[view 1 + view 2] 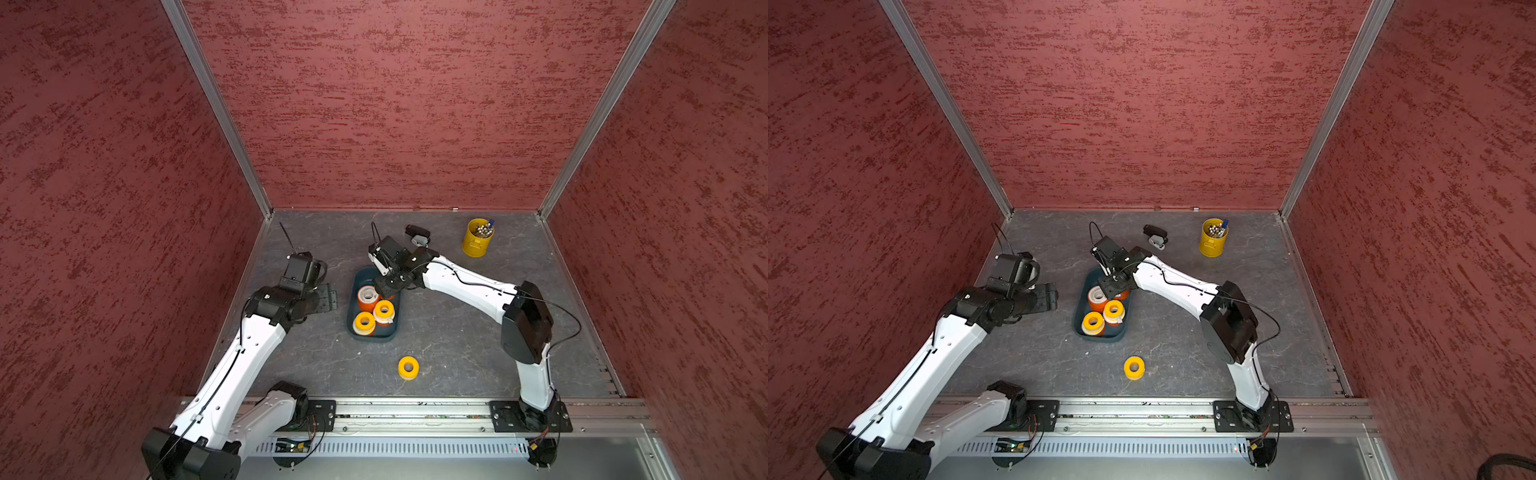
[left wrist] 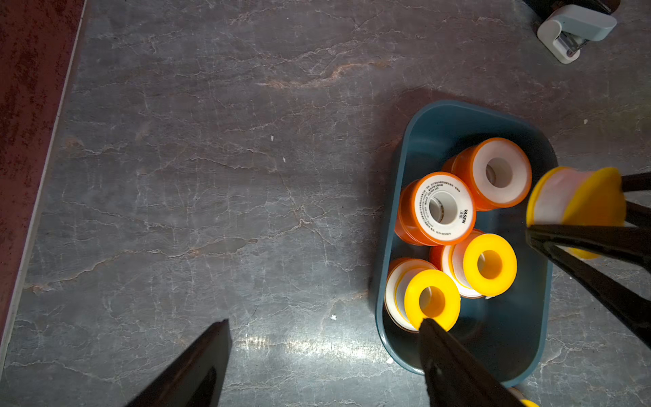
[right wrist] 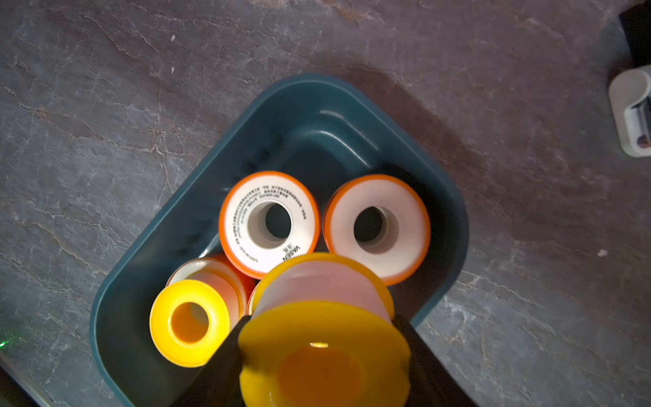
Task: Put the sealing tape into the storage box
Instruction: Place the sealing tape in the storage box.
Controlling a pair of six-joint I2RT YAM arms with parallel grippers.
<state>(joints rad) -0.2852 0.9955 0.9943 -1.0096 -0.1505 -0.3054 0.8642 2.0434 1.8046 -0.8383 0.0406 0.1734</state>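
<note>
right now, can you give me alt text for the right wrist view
The right gripper holds a yellow tape roll over a teal storage box on a grey table. Inside lie two white-faced orange rolls and a yellow roll stacked on another.

Counter (image 3: 105, 105): stone-look slab, grey, veined, mostly matt; I note a dull sheen.
Storage box (image 3: 317, 116): smooth teal plastic, soft gloss.
Yellow roll (image 3: 324, 282) in my right gripper (image 3: 318, 356): glossy yellow plastic flanges, matt white tape winding.
Orange rolls (image 3: 243, 211): shiny orange plastic, printed white label on one face.
Walls (image 1: 374, 104): rough, mottled red texture.
Frame rail (image 1: 415, 415): bare brushed metal.
</note>
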